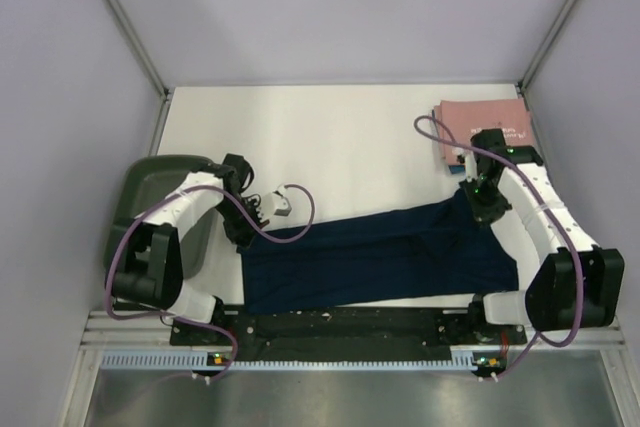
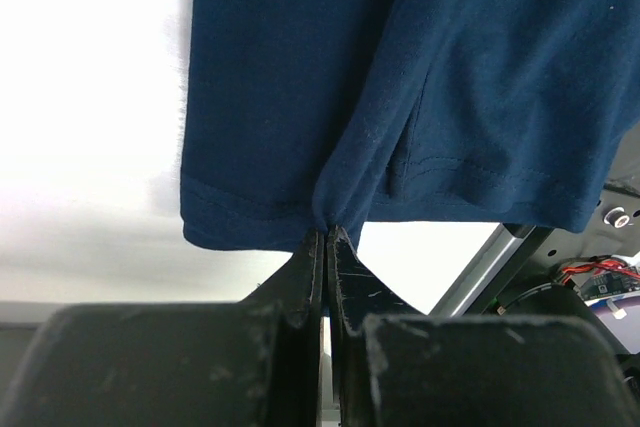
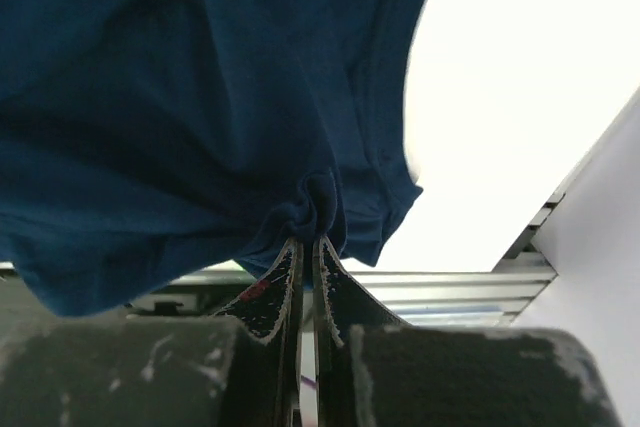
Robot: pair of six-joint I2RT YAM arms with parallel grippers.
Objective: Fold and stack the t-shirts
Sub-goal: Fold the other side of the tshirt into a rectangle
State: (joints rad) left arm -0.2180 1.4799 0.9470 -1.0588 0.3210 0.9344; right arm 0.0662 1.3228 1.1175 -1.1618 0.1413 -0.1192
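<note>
The navy t-shirt (image 1: 380, 257) is stretched between both arms over the near part of the white table. My left gripper (image 1: 246, 231) is shut on its left end; in the left wrist view the gripper (image 2: 328, 232) pinches a hemmed edge of the cloth (image 2: 300, 97). My right gripper (image 1: 480, 197) is shut on its right end; in the right wrist view the gripper (image 3: 310, 239) holds a bunched bit of cloth (image 3: 180, 97) hanging from the tips. The pink t-shirt (image 1: 482, 127) lies folded at the far right of the table.
A dark green tray (image 1: 150, 192) stands at the left edge, beside the left arm. The white table (image 1: 330, 137) runs between grey side walls. A black rail and the arm bases (image 1: 350, 327) line the near edge.
</note>
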